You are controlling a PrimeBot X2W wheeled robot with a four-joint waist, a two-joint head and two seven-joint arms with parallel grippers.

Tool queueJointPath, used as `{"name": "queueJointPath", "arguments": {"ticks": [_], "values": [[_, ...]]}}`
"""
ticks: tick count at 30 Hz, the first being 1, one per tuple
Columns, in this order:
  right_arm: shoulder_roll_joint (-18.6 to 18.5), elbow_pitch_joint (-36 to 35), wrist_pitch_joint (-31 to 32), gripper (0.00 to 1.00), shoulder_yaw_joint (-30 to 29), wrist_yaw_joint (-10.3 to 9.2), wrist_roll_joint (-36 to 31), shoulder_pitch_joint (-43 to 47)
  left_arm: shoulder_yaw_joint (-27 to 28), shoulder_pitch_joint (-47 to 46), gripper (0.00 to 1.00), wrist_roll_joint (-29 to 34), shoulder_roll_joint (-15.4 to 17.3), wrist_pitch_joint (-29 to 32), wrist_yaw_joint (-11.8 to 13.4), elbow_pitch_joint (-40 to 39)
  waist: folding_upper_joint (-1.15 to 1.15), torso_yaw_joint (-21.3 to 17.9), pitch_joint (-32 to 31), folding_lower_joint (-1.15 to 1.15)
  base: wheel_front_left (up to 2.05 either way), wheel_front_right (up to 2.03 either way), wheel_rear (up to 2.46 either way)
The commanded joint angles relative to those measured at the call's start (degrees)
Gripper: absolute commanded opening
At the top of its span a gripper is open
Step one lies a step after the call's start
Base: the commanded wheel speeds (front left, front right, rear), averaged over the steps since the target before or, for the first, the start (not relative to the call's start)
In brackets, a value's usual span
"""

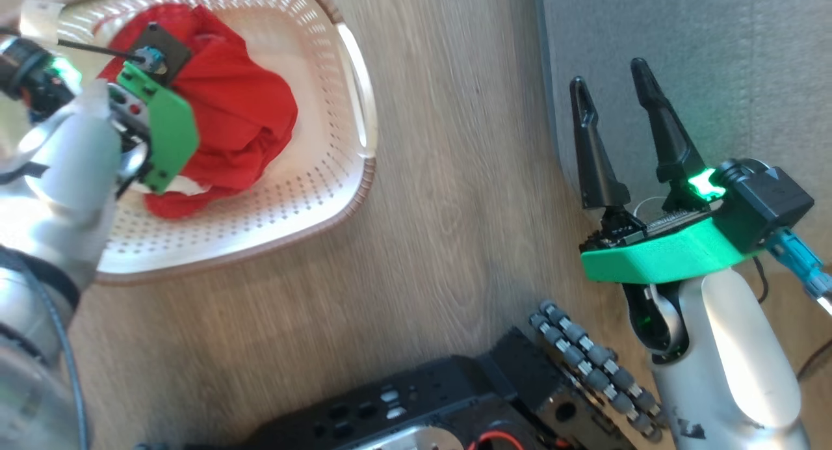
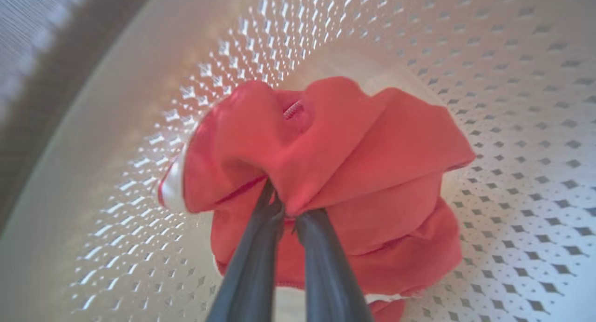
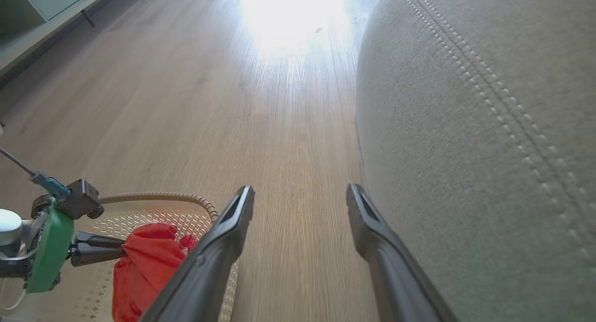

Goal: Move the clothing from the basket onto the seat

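Left gripper (image 2: 287, 214): pinching a bunched fold of the clothing (image 2: 363, 140).
Handling: looking soft, light, floppy.
Right gripper (image 1: 609, 74): hanging wide, empty.

Right gripper (image 3: 300, 196): jaws standing wide apart, pointing toward 12 o'clock over the wooden floor (image 3: 233, 103).
Seat (image 3: 465, 150): lying at 3 o'clock, double stitching running along its grey fabric.
Basket (image 3: 158, 197): sitting on the floor at 8 o'clock.
Clothing (image 3: 144, 261): bunching red inside the basket.
Left gripper (image 3: 122, 252): pinching the clothing from 9 o'clock, fingers pressing together.
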Motion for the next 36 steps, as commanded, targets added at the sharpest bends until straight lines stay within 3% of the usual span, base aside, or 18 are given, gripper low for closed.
{"name": "queueJointPath", "arguments": {"ticks": [1, 12, 21, 36], "values": [[-0.38, -0.85, -0.36, 1.0, 0.58, -0.02, -0.58, 1.54, 1.75, 1.63, 0.0, -0.98, -0.1, -2.15, 0.11, -0.03, 0.0, 2.52, -4.45, 0.0, 0.0, 0.0, 0.0], [-0.38, 3.98, -0.36, 1.0, -0.73, -0.02, -3.87, 2.09, 4.9, 8.58, 0.0, -5.25, -5.57, -7.17, -0.04, -1.74, 0.0, 9.27, -17.37, 0.0, 0.0, 0.0, 0.0], [-0.38, 6.8, -0.36, 1.0, -1.56, -0.02, -4.85, 2.76, 12.51, 15.4, 0.0, -3.34, -4.65, -7.23, 0.79, -14.17, 0.0, 12.75, -26.06, 0.0, 0.0, 0.0, 0.0], [-0.38, 10.21, -0.36, 1.0, -1.84, -0.02, -5.09, 6.6, 35.24, 29.23, 0.0, 7.15, -8.3, -7.24, 0.85, -37.17, 0.0, 16.5, -38.96, 0.0, 0.0, 0.0, 0.0]]}}
